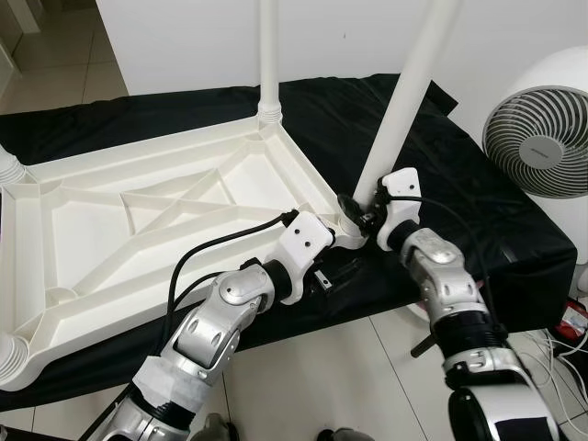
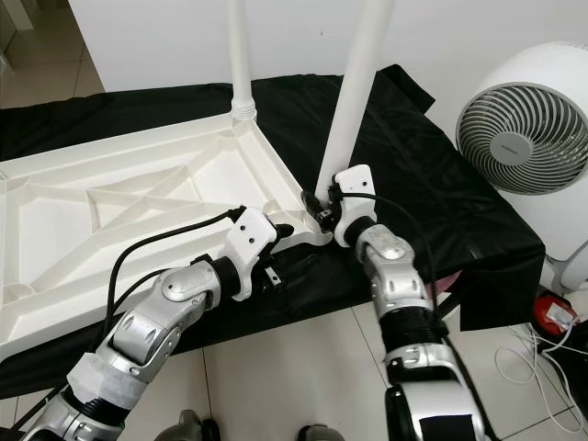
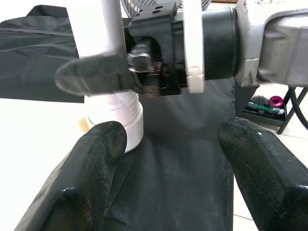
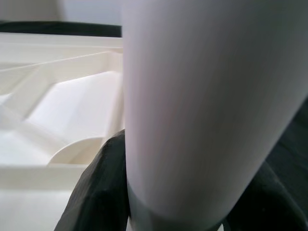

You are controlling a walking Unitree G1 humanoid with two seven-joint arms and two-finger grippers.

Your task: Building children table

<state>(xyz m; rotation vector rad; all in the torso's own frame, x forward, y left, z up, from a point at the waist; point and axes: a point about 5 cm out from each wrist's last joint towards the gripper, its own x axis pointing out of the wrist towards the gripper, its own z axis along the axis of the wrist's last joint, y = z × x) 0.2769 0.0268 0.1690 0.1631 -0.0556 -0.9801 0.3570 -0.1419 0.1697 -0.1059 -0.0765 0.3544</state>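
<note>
Nearest me, the left gripper (image 1: 338,273) sits low at the near edge of the black cloth (image 1: 478,211), its fingers (image 3: 91,168) spread wide with nothing between them. Its wrist camera looks across the cloth at the base of a white leg (image 1: 404,101). Just beyond, the right gripper (image 1: 356,213) is clamped around that leg where it meets the near right corner of the upturned white tabletop (image 1: 138,220); the right wrist camera shows the leg pressed between its dark fingers (image 4: 98,192). Farther back, a second leg (image 1: 267,55) stands upright at the far corner. A white fan (image 1: 542,129) stands off to the right.
</note>
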